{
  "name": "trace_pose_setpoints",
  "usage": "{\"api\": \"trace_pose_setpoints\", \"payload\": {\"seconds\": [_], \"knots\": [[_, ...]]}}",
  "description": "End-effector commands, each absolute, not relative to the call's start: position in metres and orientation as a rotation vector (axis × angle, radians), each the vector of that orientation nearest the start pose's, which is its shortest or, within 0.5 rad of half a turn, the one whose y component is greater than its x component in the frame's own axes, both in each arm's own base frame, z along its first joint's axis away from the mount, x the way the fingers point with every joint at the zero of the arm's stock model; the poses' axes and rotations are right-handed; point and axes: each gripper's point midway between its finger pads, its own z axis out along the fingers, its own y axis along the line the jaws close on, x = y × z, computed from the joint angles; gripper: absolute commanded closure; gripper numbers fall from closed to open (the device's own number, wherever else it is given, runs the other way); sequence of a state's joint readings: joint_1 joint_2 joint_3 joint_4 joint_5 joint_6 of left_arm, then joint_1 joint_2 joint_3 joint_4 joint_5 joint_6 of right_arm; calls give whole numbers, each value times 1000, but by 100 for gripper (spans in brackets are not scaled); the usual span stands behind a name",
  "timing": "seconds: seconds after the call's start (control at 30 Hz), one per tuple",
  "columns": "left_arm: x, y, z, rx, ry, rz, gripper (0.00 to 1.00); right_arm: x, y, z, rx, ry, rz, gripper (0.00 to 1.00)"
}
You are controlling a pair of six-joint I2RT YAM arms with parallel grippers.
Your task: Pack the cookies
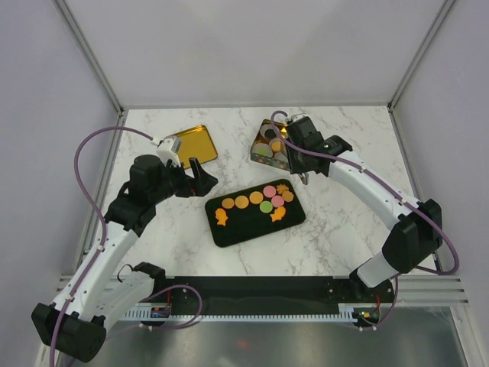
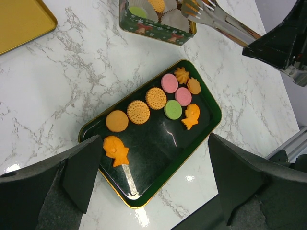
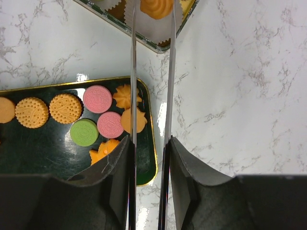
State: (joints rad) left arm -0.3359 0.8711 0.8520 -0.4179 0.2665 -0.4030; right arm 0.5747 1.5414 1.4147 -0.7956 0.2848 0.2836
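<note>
On white marble (image 1: pixel 344 222), light, brittle cookies (image 2: pixel 156 98) are judged best pinched edgewise; tongs (image 3: pixel 133 72), clamped in the right gripper (image 3: pixel 149 158), are set narrow, one orange piece between them over the tin (image 2: pixel 156 29).

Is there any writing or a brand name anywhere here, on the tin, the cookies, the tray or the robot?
No text can be read anywhere.
Cookie tin: a red and white pattern on its green wall, no words visible.
Pink cookies: embossed marks, too small to read.
Black tray, gold lid, tongs: no markings visible.
</note>
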Motion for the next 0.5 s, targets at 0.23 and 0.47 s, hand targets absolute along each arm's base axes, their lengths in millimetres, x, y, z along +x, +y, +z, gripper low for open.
{"api": "trace_pose_setpoints", "payload": {"seconds": [0.23,0.47], "knots": [[262,-159,256,137,2002,-740,1,359,181,184,-213,2394,75,63],[262,-159,256,136,2005,-740,1,356,175,171,-212,2421,58,62]]}}
